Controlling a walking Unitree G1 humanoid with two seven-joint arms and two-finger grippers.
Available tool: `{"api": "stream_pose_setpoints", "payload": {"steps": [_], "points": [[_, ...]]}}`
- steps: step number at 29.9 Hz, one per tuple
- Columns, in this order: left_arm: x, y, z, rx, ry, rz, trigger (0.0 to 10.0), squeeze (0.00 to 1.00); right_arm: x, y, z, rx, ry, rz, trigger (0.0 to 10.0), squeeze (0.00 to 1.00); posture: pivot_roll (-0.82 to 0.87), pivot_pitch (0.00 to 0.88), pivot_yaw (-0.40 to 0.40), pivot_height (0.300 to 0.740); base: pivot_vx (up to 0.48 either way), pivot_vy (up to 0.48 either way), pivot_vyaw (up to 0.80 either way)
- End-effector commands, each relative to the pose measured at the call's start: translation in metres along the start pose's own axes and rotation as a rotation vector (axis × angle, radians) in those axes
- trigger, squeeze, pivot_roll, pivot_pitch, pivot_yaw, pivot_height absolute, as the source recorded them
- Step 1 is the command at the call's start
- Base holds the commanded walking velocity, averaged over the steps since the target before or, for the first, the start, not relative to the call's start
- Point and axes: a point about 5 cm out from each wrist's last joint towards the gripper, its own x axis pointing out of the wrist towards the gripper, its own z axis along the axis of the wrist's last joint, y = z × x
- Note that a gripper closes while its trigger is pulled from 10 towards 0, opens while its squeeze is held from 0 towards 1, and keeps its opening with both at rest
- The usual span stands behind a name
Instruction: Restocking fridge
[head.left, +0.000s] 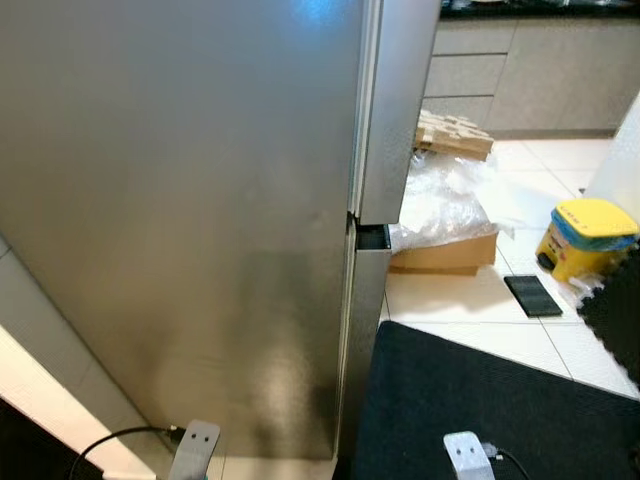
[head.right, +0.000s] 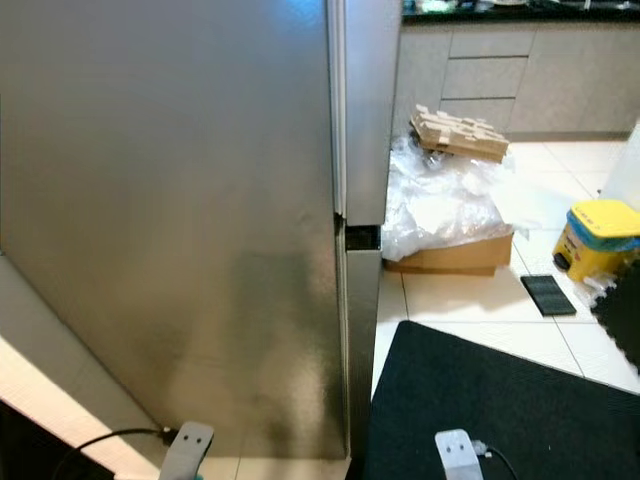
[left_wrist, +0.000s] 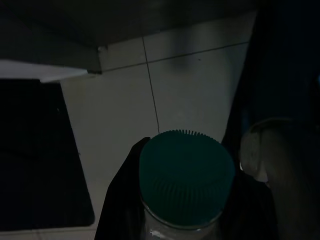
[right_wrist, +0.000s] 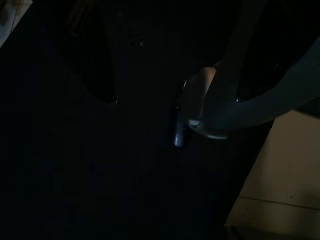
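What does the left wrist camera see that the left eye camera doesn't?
The left wrist view alone catches a bottle with a green cap, gripped between the left gripper's black fingers. The left eye view alone takes in the closed steel fridge, a cardboard box with plastic wrap, a yellow container and a stack of wooden blocks. Both show pale floor tiles and the black mat.

I'm looking at a home kitchen: a tall steel fridge (head.left: 200, 200) fills my view, with grey drawer cabinets (head.left: 520, 70) behind it, pale floor tiles (head.left: 450, 300) and a cardboard box (head.left: 445, 255) just beside it.
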Motion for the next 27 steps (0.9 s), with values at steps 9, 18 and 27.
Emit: {"api": "stream_pose_setpoints", "payload": {"steps": [9,18,27], "points": [[-0.0008,0.0043,-0.0009,0.028,0.012,0.008,10.0,0.0,0.0001,0.0047,-0.0028,-0.008,0.012,0.012,10.0,0.0,0.0,0.0,0.045,0.74,0.0,0.334,0.0],[-0.0005,0.0014,-0.0014,0.018,0.004,-0.004,10.0,0.0,0.0002,0.0039,-0.0018,-0.013,0.011,0.012,10.0,0.0,0.0,0.0,0.043,0.74,0.0,0.061,0.0],[-0.0004,-0.0032,-0.0049,0.045,0.012,-0.029,10.0,0.0,-0.0001,0.0035,-0.0036,-0.004,0.014,0.009,10.0,0.0,0.0,0.0,0.045,0.74,0.0,-0.213,0.0]]}}
